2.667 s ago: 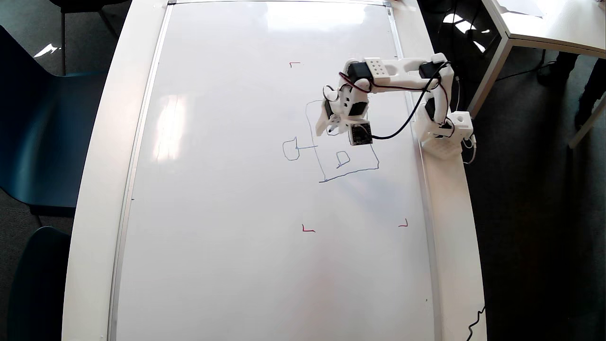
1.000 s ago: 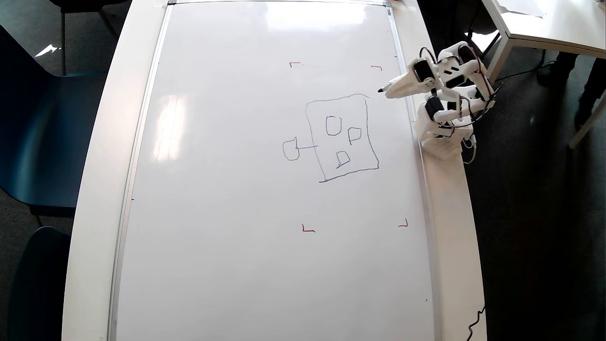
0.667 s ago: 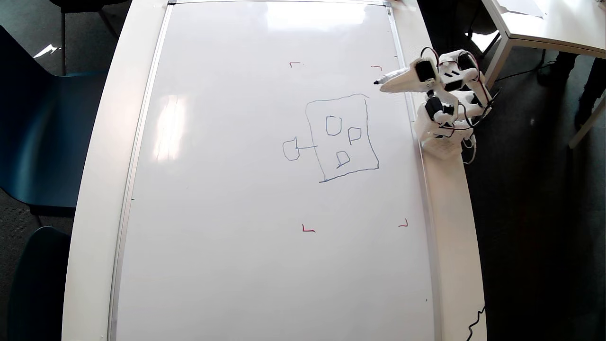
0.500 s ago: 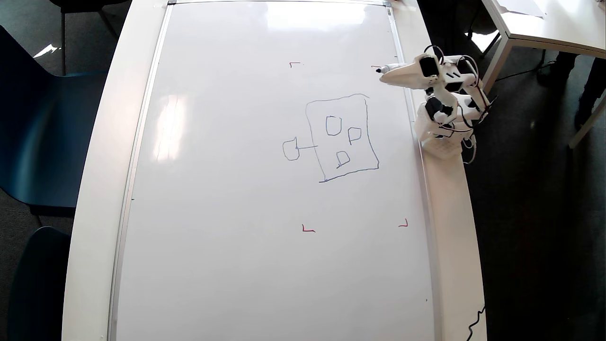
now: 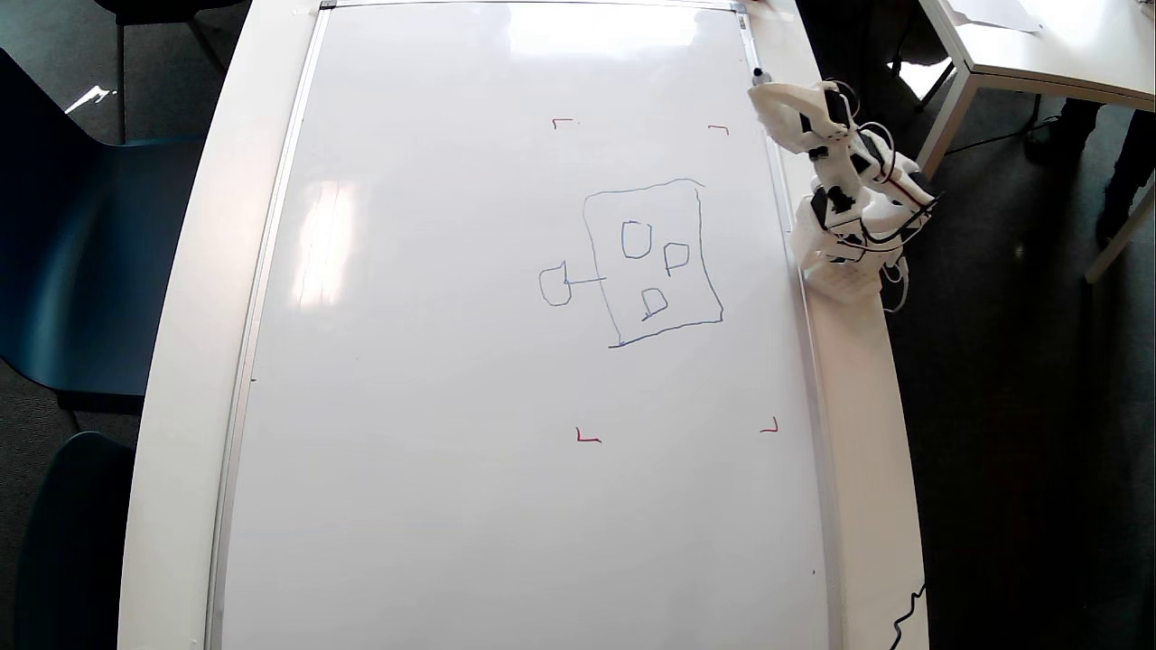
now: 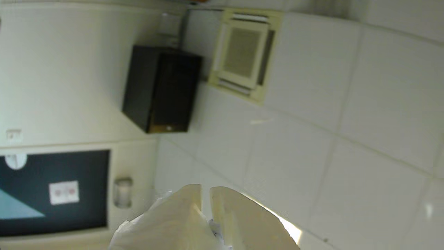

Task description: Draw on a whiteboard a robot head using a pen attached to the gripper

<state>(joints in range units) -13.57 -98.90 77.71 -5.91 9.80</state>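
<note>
The claw (image 5: 761,90), nearly closed and raised off the whiteboard (image 5: 433,361), carries the pen (image 5: 757,74) at its tip, and the robot head (image 5: 646,262) lies well below and left of it, so a careless descent may leave a stray blue line

Blue chair (image 5: 81,244) beside table; ceiling vent (image 6: 242,53), black box (image 6: 161,88)

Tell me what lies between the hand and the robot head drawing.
In the overhead view, only bare whiteboard and one red corner mark lie between the hand and the robot head.
</note>
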